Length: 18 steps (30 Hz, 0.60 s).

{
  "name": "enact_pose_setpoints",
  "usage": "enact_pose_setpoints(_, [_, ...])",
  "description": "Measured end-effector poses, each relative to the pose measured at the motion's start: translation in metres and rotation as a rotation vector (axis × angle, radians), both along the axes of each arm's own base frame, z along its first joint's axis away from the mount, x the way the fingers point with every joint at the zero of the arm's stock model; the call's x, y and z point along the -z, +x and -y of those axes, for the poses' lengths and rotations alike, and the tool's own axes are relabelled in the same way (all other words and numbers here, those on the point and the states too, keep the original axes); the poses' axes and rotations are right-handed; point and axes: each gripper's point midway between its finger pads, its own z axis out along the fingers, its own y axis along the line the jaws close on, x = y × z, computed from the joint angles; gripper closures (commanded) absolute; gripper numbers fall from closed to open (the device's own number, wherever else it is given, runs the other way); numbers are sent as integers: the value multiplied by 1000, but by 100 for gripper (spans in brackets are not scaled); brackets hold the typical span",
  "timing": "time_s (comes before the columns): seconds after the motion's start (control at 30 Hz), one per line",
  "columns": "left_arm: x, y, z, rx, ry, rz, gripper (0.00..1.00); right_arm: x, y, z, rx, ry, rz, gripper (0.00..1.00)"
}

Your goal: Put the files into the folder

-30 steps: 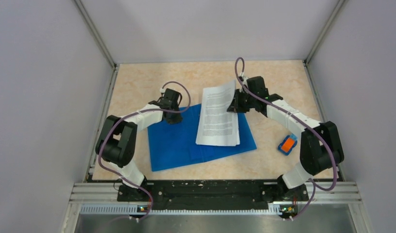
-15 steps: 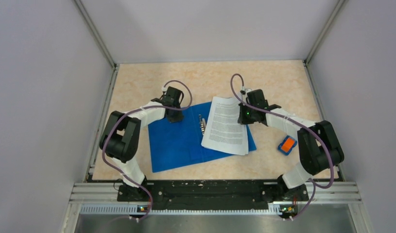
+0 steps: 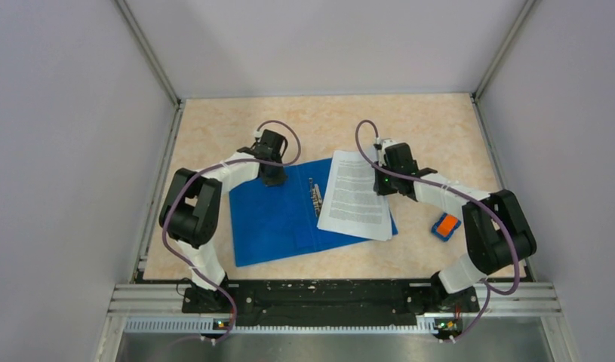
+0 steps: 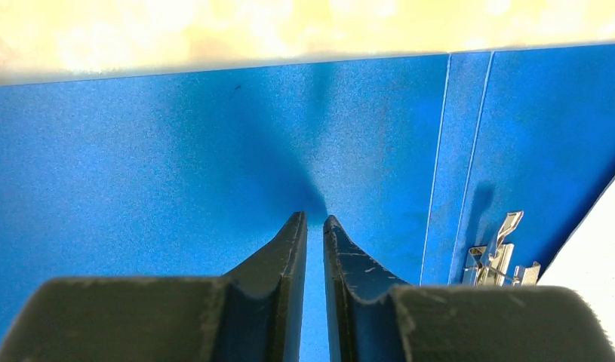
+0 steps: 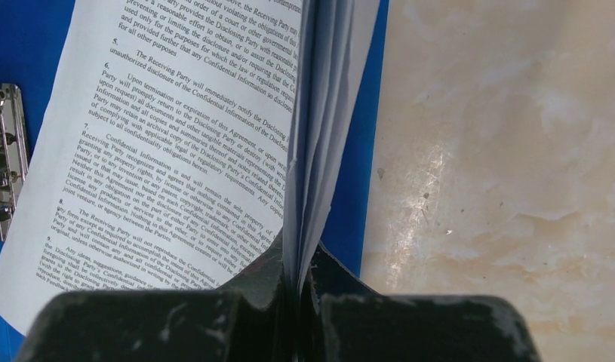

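Top view: blue folder point(image 3: 278, 222) lies open on the counter point(image 3: 432, 128). Papers point(image 3: 355, 196) sit on its right half, near corner overhanging the edge.

Left wrist: left gripper point(image 4: 314, 220) jaws a sliver apart, empty, tips on the folder's cover.

Right wrist: right gripper point(image 5: 298, 264) jaws clamped on the papers' raised right edge.

The folder point(image 3: 278, 219) is blue plastic with a fine grain, matt apart from a soft sheen near its spine crease. Its clip point(image 5: 4, 151) is bright polished metal. The files point(image 3: 355, 197) are plain white paper, matt, with crisp black print (thin sheets, limp where they bend). The table point(image 5: 515, 151) looks smooth, marbled beige and faintly glossy. The fingers point(image 4: 285, 256) of the left gripper point(image 4: 314, 219) are matt black plastic, scuffed.
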Motion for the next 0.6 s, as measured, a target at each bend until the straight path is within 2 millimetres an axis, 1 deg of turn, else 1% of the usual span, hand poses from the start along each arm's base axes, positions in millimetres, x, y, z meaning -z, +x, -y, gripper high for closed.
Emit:
enact_pose_setpoints(0.23, [9,2,0,9,14,-22,81,-2,0,-3,-25,16,39,100])
enact_pose_setpoints(0.47, [9,8,2,25,25,-25,81,-3,0,-13,-80,27,74,100])
enact_pose_setpoints(0.6, [7,15,4,41,35,-24,81,-9,1,-22,-122,36,109,100])
